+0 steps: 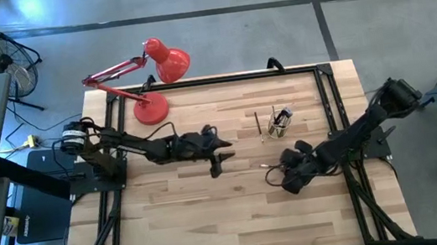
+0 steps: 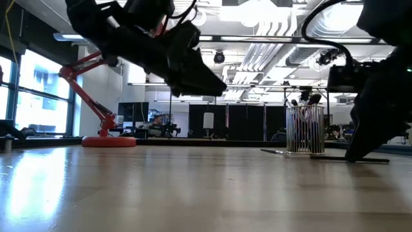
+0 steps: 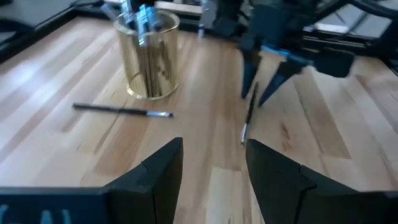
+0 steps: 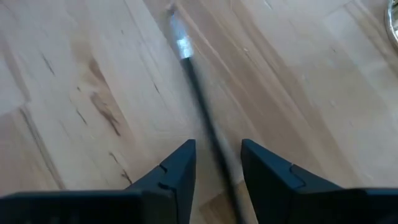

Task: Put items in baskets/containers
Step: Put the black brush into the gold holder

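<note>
Two brushes lie loose on the table: one just beside the cup, on its lamp side, the other a little farther out, under the right gripper. Several more brushes stand upright in the cup, heads above the rim.

Right gripper: low over the second brush, fingers apart, straddling the handle. The right wrist view shows the dark handle and silver ferrule running between the finger pads; contact cannot be judged.

Left gripper: well away from the cup toward the table's middle, raised off the wood, fingers apart, holding nothing. It faces the cup, with a loose brush between.

Red lamp stands at the far edge, well apart from the cup, not in either arm's path.

Views: the low view shows the cup upright with brush heads on top and a brush lying flat at its foot; the second brush shows there too, under the right gripper. The left wrist view shows both loose brushes at once.
</note>
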Robot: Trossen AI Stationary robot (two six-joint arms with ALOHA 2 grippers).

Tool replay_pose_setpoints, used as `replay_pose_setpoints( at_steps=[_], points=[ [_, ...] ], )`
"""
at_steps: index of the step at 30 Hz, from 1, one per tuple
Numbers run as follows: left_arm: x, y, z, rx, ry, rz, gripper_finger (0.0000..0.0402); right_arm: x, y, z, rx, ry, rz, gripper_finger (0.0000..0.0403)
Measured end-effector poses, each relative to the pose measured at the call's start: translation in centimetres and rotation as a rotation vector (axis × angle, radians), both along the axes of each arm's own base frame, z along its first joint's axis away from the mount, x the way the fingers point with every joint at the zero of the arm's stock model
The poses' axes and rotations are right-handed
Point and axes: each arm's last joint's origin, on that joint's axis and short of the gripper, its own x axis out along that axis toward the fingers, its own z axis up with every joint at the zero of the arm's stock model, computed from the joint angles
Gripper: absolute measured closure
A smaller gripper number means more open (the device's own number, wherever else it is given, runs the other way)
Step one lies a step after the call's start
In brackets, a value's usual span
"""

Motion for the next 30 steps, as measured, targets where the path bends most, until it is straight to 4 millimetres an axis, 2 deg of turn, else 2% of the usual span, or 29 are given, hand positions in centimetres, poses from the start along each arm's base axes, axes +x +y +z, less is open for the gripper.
replay_pose_setpoints(
  at_steps=[5,11,15,18,21,24,27,30],
  points=[
    [0.9,-0.2,0.7,0.048,0.02,-0.051,0.0228,-0.7,-0.4,-0.8,-0.052,0.006,0.05,0.03],
    [4.1,-0.7,0.0,0.071,0.082,-0.177,0.0228,-0.4,-0.4,-0.7,-0.161,-0.011,0.157,0.0351],
    [6.4,-1.0,-2.4,0.086,0.279,-0.209,0.0228,-0.3,-0.4,-0.7,-0.176,-0.029,0.149,0.0393],
    [8.8,-1.4,-3.0,0.099,0.318,-0.235,0.0228,-0.2,-0.5,-0.7,-0.183,-0.039,0.121,0.0389],
    [9.7,-1.5,-3.0,0.099,0.391,-0.244,0.0228,-0.2,-0.5,-0.7,-0.183,-0.045,0.119,0.0383],
    [11.6,-1.8,-2.9,0.116,0.354,-0.243,0.0228,-0.1,-0.4,-0.7,-0.172,-0.055,0.121,0.0394],
    [11.7,-1.8,-3.2,0.137,0.411,-0.257,0.0228,0.0,-0.4,-0.7,-0.176,-0.058,0.148,0.0397],
    [12.2,-1.8,-2.6,0.16,0.378,-0.256,0.0228,0.1,-0.3,-0.7,-0.181,-0.069,0.157,0.0395]
  ],
)
